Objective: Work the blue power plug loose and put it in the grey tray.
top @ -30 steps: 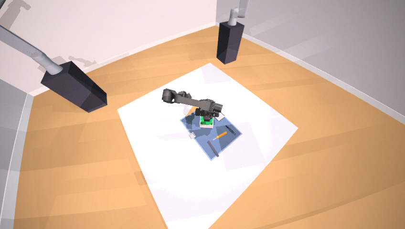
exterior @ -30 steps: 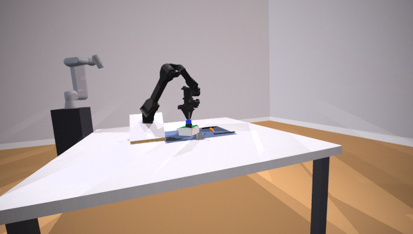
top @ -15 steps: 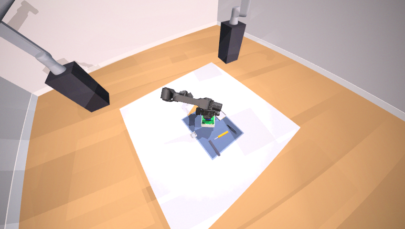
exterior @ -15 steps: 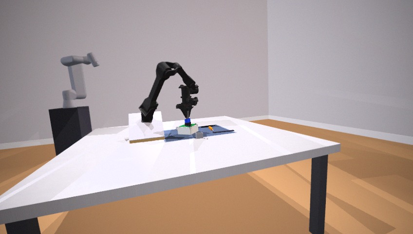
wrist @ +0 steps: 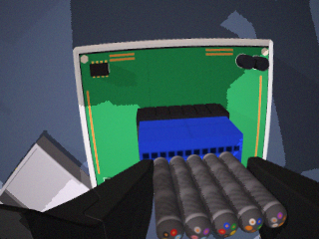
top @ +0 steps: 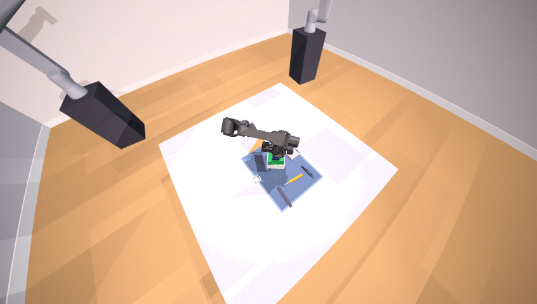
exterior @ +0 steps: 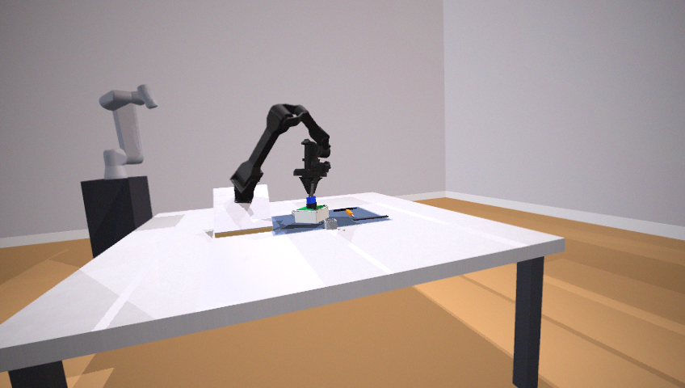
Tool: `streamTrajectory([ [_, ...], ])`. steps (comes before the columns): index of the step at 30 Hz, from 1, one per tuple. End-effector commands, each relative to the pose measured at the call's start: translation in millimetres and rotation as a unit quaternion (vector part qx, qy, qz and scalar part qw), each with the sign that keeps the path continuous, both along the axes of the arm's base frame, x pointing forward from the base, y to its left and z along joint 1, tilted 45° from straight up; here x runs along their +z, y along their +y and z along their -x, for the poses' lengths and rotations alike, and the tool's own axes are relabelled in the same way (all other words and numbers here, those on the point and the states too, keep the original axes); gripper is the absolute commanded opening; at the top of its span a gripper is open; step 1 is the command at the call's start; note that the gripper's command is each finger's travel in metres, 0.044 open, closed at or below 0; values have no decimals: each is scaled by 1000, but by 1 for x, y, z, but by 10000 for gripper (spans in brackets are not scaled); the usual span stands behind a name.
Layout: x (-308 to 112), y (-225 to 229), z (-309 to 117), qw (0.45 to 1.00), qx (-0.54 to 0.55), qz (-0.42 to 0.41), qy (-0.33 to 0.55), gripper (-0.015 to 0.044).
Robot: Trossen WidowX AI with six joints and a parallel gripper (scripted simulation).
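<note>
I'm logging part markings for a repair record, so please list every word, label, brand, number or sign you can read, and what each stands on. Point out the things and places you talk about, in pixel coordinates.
There is no readable text in any view.
Black chip [wrist: 99,69] on the circuit board [wrist: 174,80]: no marking can be made out.
Blue power plug [wrist: 189,133] [exterior: 311,200]: no lettering visible.
Orange-handled tool [top: 296,178] [exterior: 349,212]: too small to tell.

An orange-handled tool [top: 296,178] [exterior: 349,212] lies between black tweezers [top: 307,171] and a dark strip [top: 284,197].

Matt plastic-looking blue plug [exterior: 311,200] [wrist: 189,135]; wood-look floor [top: 124,211] [exterior: 600,307].
</note>
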State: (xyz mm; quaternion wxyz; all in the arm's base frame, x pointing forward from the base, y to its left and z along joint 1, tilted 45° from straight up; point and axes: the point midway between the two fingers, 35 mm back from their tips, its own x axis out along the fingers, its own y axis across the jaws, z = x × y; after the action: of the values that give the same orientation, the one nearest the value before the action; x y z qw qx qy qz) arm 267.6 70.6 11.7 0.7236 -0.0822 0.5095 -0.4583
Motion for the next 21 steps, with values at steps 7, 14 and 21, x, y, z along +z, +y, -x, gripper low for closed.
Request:
streamTrajectory([
  [7,11,12,3,999,28,-23,-12,0],
  [14,20,5,10,993,66,-90,-39,0],
  [21,17,10,7,997,47,-57,-26,0],
])
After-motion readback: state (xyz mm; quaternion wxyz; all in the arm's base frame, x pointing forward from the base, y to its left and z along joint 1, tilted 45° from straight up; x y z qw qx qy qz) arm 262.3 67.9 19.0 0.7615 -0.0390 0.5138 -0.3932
